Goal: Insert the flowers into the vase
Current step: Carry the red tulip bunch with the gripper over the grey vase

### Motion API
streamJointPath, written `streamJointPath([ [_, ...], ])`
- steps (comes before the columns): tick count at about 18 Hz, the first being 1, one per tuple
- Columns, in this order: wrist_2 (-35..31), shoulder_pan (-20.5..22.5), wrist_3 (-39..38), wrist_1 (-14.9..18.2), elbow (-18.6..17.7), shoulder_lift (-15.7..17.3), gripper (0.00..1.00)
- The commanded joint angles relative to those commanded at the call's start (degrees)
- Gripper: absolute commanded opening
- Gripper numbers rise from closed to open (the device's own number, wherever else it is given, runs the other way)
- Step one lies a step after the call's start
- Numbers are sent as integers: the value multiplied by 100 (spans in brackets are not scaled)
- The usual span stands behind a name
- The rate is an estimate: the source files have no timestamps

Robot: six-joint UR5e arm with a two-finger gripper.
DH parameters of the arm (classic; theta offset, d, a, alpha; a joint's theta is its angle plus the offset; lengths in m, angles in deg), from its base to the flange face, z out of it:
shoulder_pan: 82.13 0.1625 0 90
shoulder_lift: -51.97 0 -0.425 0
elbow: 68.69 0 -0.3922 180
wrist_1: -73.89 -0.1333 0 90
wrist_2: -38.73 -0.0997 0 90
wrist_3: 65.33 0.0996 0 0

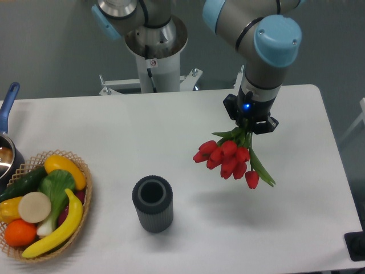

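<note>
The flowers (228, 158), a bunch of red closed tulips with green stems and leaves, hang in the air over the right part of the table. My gripper (249, 125) is shut on their stems, right above the heads; its fingertips are mostly hidden by the leaves. The vase (153, 203), a dark grey ribbed cylinder with an open round mouth, stands upright on the table, to the lower left of the flowers and well apart from them. The heads point down and to the left.
A wicker basket (85, 197) of toy fruit and vegetables sits at the table's left front edge. A pot with a blue handle (7, 108) is at the far left edge. The arm's base (154, 51) stands behind the table.
</note>
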Motion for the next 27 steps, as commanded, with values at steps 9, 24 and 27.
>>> streamJointPath([
  [9, 271, -35, -9, 44, -26, 141, 6],
  [24, 3917, 35, -1406, -1204, -97, 352, 4],
  [27, 4814, 44, -1581, -1388, -79, 203, 4],
])
